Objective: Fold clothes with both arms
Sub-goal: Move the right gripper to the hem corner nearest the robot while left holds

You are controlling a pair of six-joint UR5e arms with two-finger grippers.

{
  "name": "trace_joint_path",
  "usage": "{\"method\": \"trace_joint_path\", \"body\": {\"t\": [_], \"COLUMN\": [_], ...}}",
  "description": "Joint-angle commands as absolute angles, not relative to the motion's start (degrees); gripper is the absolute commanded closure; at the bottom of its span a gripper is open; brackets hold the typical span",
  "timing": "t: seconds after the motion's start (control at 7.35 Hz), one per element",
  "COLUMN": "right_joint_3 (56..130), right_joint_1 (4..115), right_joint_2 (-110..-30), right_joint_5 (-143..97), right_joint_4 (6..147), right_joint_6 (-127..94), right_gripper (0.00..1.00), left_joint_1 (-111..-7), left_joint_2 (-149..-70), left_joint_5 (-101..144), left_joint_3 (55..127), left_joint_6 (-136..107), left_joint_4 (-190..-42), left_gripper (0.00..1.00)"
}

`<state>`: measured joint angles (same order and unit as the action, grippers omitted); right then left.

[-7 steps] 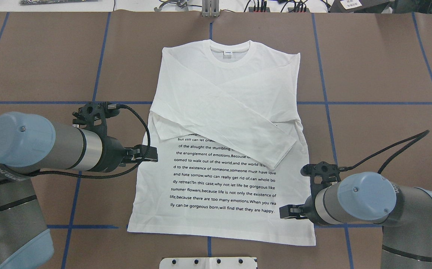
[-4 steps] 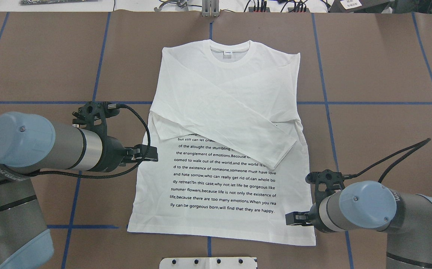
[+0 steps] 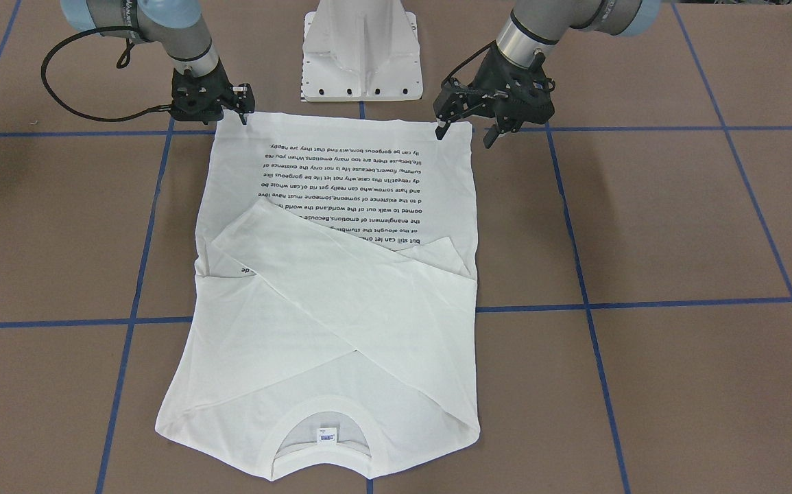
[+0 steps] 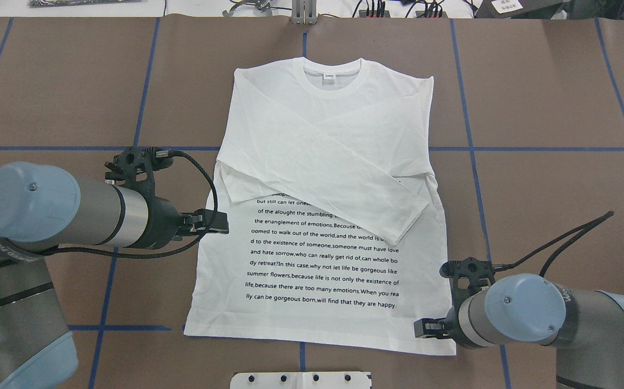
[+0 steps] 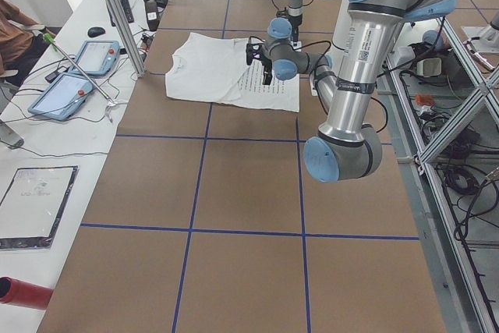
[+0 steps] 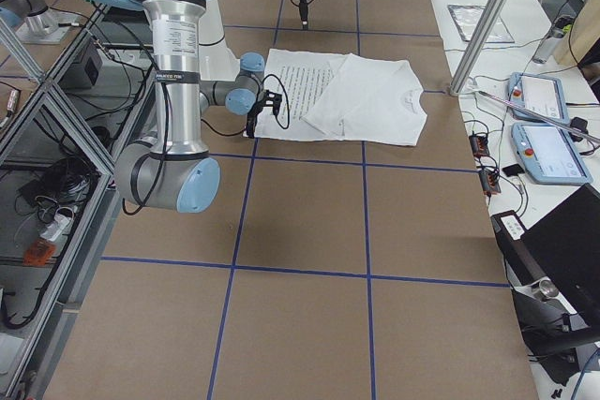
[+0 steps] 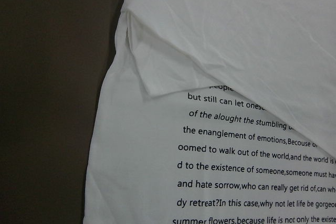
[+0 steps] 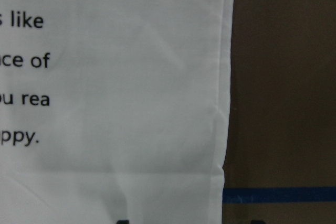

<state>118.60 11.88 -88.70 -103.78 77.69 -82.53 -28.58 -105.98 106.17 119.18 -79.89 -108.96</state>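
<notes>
The clothes are one white long-sleeved T-shirt lying flat, collar at the far side, both sleeves crossed over the chest above a block of black text. My left gripper hovers over the shirt's left side edge, open, its two fingers spread in the front-facing view. The right gripper sits low over the near right hem corner, open. In the right wrist view the shirt's right side edge shows and two dark fingertips peek in at the bottom.
A white pedestal base stands just in front of the shirt's hem, between the arms. Blue tape lines grid the brown table. Tablets and cables lie on the bench beyond the collar side.
The right gripper has slid along the shirt's right edge toward the near hem corner. The left arm and the shirt have not moved.
</notes>
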Motion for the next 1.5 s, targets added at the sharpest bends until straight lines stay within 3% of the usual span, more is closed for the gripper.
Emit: {"method": "trace_joint_path", "body": {"t": [0.0,0.54,0.95,1.22,1.36], "right_joint_3": [118.6,118.3,118.4,118.8,119.6], "right_joint_1": [11.7,10.8,10.8,10.8,10.8], "right_joint_2": [-88.8,-89.0,-89.0,-88.9,-88.9], "right_joint_5": [-104.1,-104.4,-104.6,-104.7,-104.6], "right_joint_4": [77.7,77.7,77.7,77.7,77.7], "right_joint_6": [-82.5,-82.5,-82.5,-82.5,-82.5], "right_gripper": [0.23,0.26,0.60,0.88,0.91], "left_joint_1": [-28.7,-28.7,-28.7,-28.7,-28.7], "left_joint_2": [-105.9,-105.9,-105.9,-105.9,-105.9], "left_joint_5": [106.2,106.2,106.2,106.2,106.1], "left_joint_3": [119.2,119.2,119.2,119.2,119.2], "left_joint_6": [-79.9,-79.9,-79.9,-79.9,-79.9], "left_joint_4": [-109.0,-109.0,-108.9,-109.0,-108.9], "left_gripper": [0.01,0.01,0.01,0.01,0.01]}}
